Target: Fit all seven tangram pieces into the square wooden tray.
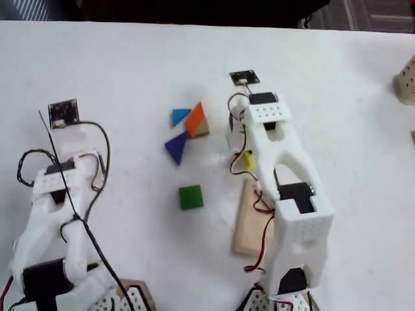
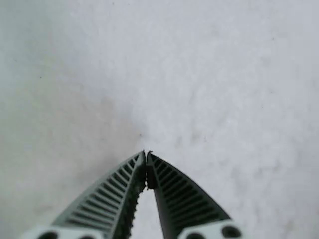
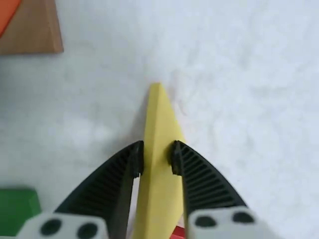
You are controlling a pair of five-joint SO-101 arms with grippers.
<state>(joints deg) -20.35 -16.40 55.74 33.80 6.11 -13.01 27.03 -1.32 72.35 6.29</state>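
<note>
My right gripper (image 3: 154, 155) is shut on a yellow tangram piece (image 3: 158, 164), held edge-on just above the white table; in the high view the yellow piece (image 1: 248, 160) peeks out beside the right arm. The wooden tray (image 1: 249, 220) lies under that arm, mostly hidden. Left of it sit a green square (image 1: 190, 197), a dark blue triangle (image 1: 176, 148), a light blue triangle (image 1: 179, 116) and an orange parallelogram (image 1: 196, 117) resting on a wooden piece (image 1: 201, 129). My left gripper (image 2: 145, 167) is shut and empty over bare table at the left.
Red and black cables hang along the right arm over the tray. A wooden object (image 1: 406, 81) stands at the far right edge. In the right wrist view the wooden piece (image 3: 35, 30) and the green square (image 3: 17, 209) lie at the edges.
</note>
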